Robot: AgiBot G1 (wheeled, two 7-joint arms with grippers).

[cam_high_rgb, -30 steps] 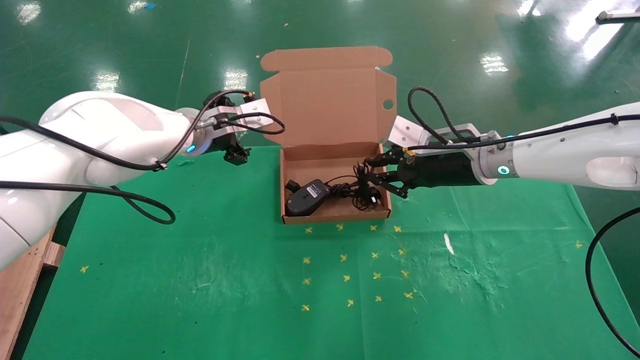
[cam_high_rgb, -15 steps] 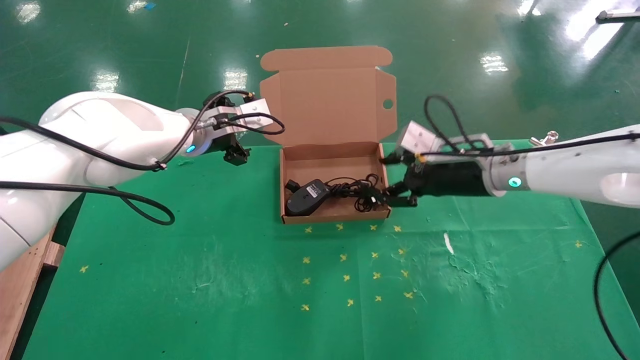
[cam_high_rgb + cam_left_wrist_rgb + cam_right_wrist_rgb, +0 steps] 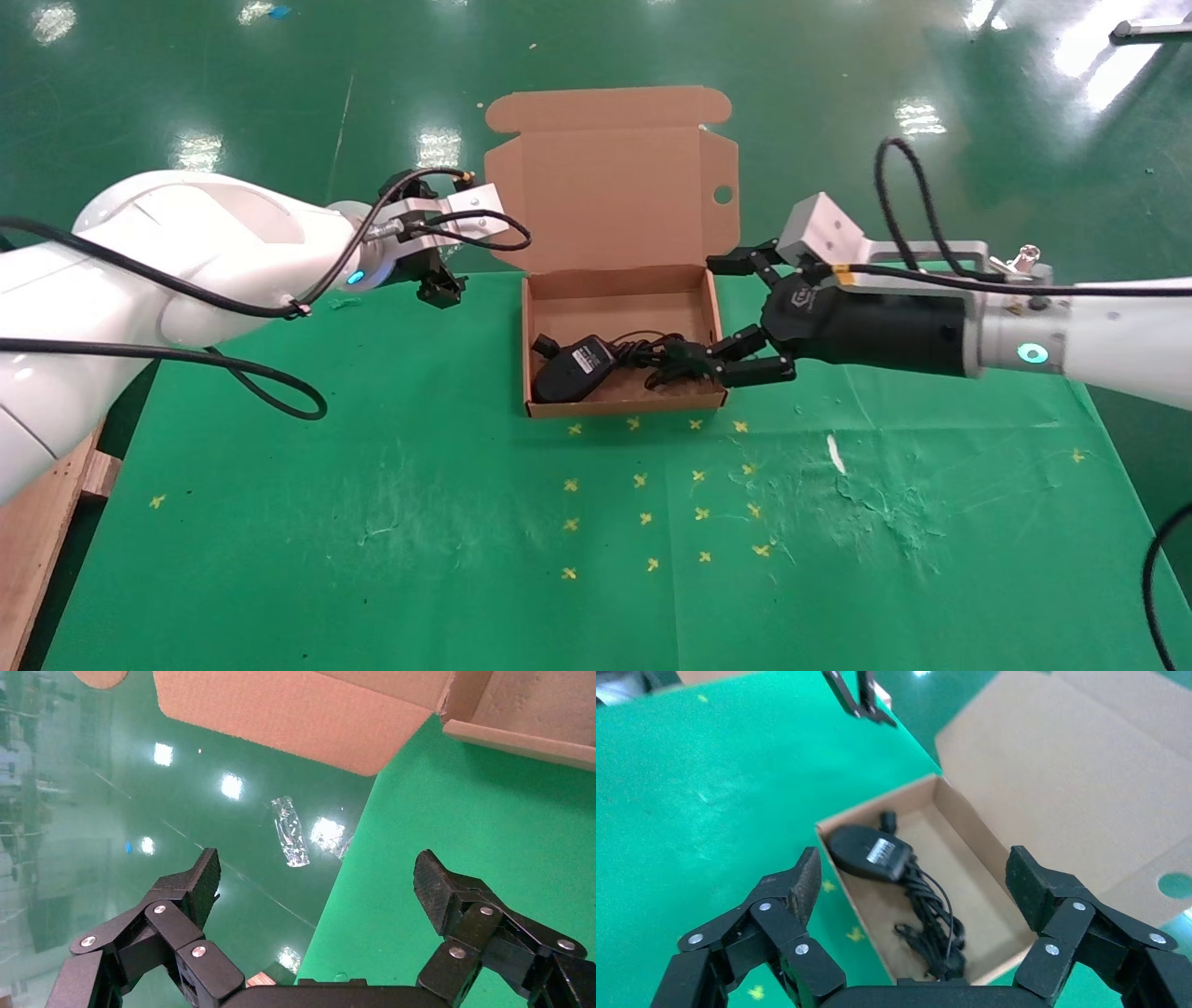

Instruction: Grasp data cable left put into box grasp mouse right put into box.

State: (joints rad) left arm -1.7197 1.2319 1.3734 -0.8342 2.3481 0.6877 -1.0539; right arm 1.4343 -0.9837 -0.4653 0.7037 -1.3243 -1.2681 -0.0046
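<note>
The box (image 3: 532,321) stands open mid-table, its lid (image 3: 615,177) upright behind it. The mouse (image 3: 570,366) lies inside at the left end, white label up. The data cable (image 3: 656,359) lies twisted beside the mouse in the box. My right gripper (image 3: 719,315) is open and empty, just outside the box's right wall. In the right wrist view the gripper (image 3: 914,874) frames the mouse (image 3: 866,852), the data cable (image 3: 926,903) and the box (image 3: 873,811). My left gripper (image 3: 438,284) is parked left of the lid; the left wrist view shows it (image 3: 316,874) open and empty.
Yellow cross marks (image 3: 643,485) dot the green cloth in front of the box, with white scuffs (image 3: 866,494) to the right. A wooden pallet (image 3: 37,531) sits at the left edge. The table's far edge runs just behind the box.
My right gripper has drawn back to the right out of the box, risen and opened wider. The cords now lie lower in the box. The left arm has not moved.
</note>
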